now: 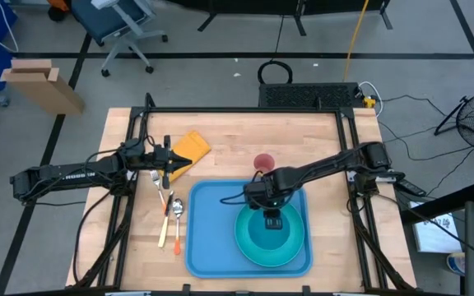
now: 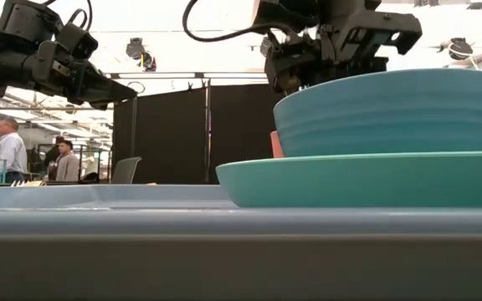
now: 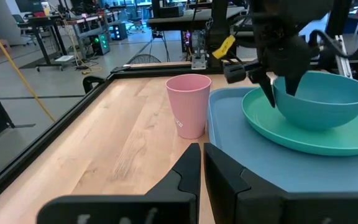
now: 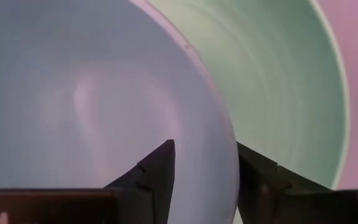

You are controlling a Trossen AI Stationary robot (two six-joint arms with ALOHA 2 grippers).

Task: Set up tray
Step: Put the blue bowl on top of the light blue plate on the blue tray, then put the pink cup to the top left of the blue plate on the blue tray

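The large blue tray point(image 1: 212, 247) lies at the table's near middle. A round turquoise plate point(image 1: 249, 251) rests flat on it, and a turquoise bowl point(image 2: 392, 109) stands upright on the plate. My right gripper point(image 4: 204, 174) points down over the bowl's far rim, open, with one finger inside the bowl point(image 4: 73, 93) and one outside. I see no touch. My left gripper point(image 3: 201, 162) is shut and empty, held above the table's left part beside a yellow napkin point(image 1: 189, 150).
A pink cup point(image 1: 263, 162) stands upright on the wood just beyond the tray's far edge. A fork point(image 1: 158, 185), a knife point(image 1: 166, 218) and a spoon point(image 1: 177, 215) lie left of the tray. People point(image 2: 11, 150) stand in the room behind.
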